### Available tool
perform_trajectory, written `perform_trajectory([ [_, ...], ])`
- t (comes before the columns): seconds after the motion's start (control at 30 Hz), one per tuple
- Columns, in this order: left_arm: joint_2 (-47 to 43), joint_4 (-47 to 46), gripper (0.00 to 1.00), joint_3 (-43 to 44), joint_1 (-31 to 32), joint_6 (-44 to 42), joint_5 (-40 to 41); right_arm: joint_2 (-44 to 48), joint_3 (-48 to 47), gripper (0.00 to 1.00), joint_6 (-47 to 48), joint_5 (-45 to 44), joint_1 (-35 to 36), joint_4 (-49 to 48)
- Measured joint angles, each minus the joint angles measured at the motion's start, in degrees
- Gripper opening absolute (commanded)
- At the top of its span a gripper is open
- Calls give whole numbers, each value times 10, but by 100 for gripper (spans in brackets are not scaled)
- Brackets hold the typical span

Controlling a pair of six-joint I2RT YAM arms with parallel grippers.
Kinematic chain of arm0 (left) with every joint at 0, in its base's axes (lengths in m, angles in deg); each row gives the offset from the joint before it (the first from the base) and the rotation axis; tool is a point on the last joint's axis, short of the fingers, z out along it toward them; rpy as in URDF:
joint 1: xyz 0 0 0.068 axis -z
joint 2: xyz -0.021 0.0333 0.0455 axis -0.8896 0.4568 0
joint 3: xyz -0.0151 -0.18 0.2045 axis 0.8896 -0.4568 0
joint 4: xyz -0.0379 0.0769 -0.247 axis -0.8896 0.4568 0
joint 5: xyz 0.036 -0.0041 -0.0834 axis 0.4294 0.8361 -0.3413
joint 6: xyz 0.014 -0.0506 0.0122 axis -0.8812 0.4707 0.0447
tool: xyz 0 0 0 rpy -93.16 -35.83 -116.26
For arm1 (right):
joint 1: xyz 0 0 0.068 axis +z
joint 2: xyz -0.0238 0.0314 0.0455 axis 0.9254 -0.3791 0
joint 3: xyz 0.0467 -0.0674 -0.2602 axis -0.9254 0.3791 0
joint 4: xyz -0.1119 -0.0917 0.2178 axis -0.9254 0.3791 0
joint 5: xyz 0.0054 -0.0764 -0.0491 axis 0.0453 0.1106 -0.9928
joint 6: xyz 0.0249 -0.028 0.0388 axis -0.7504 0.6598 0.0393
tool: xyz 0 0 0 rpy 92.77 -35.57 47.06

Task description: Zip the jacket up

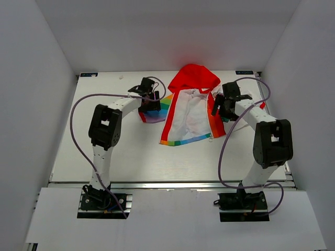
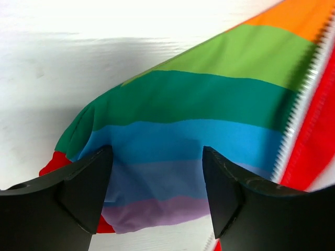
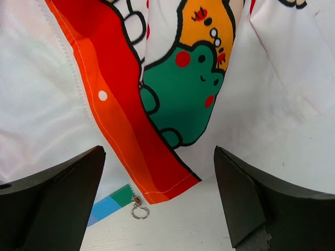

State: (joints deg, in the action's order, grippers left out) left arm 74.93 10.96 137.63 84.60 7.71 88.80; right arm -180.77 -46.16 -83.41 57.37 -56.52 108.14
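Observation:
The jacket [image 1: 191, 117] lies open on the table, red hood [image 1: 193, 78] at the far side, white lining up, rainbow hem toward me. My left gripper [image 1: 150, 100] is open just above the jacket's left rainbow-striped panel [image 2: 199, 110]; the fabric lies between its fingers [image 2: 84, 193] and white zipper teeth [image 2: 299, 117] run along the panel's right edge. My right gripper [image 1: 217, 107] is open over the jacket's right front panel, which shows a green frog print [image 3: 183, 89] and a red-orange stripe. The zipper slider with its ring pull [image 3: 139, 210] lies on the table between the right fingers.
The white table [image 1: 104, 157] is boxed in by white walls at left, right and back. Purple cables [image 1: 76, 110] loop beside each arm. The metal front rail [image 1: 167, 184] runs along the near edge.

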Motion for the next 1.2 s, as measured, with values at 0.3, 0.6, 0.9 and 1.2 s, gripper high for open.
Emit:
perform_trajectory([
  [0.3, 41, 125, 89, 69, 38, 26, 190, 22, 33, 89, 1, 13, 0, -11],
  [0.6, 35, 169, 90, 66, -40, 66, 267, 49, 67, 89, 15, 53, 37, -28],
  [0.9, 11, 154, 98, 38, -141, 25, 237, 30, 52, 89, 27, 97, 94, -55],
  [1.2, -134, 157, 98, -78, -123, 16, 96, -13, 27, 89, 28, 132, 166, -88],
])
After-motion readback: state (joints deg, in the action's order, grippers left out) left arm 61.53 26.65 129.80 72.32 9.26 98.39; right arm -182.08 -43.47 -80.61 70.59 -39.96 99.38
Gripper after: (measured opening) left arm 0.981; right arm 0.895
